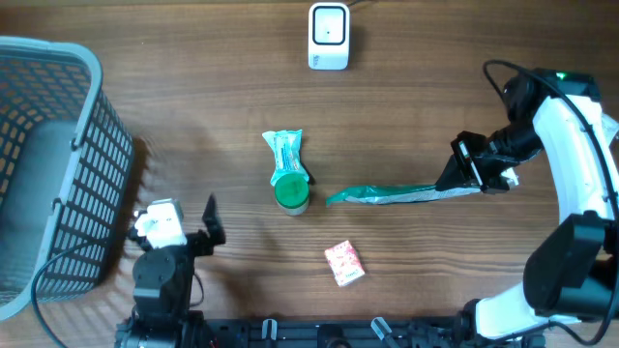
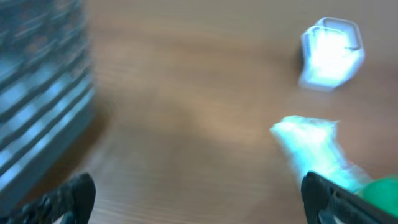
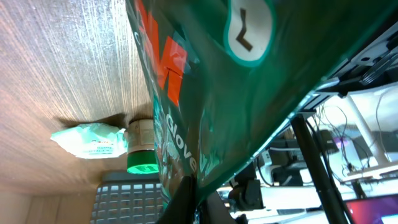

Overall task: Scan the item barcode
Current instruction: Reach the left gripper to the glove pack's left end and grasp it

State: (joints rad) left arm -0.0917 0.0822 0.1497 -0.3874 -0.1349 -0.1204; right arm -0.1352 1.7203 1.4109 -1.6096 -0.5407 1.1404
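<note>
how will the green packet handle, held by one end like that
Probably floppy: the green packet juts sideways from the right gripper, thin and wrinkled. Its film looks glossy, so it may slip. Likely light, being so flat.

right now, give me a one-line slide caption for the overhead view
Right gripper holds a green packet by one end, with the white scanner standing apart across the wooden table.

Overhead view: even light, soft shadows on the desk (image 1: 193, 87). Left wrist view: badly blurred, scanner (image 2: 331, 53) glaring white. Right wrist view: sheen on green packet (image 3: 217, 74).
</note>
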